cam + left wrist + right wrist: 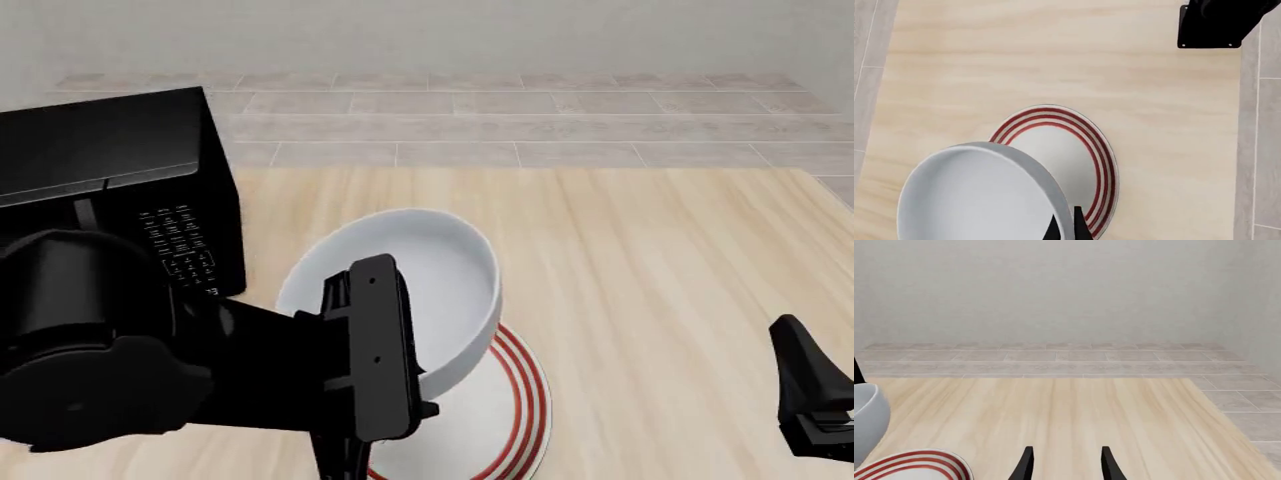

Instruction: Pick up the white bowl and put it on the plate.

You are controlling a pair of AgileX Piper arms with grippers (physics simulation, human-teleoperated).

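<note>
Light is bright, soft and even all over, with no single lamp to pick out. The table shows its pale wood grain cleanly, no hot spots on it. Shadows are faint: only a slight darkening under the bowl where it hangs over the plate. The bowl's inside shades gently from white to light grey, without sharp glare. The black left arm reads as a near-flat dark mass, little detail in it. Everything is crisp from near to far, no blur, no bending at the edges.
</note>
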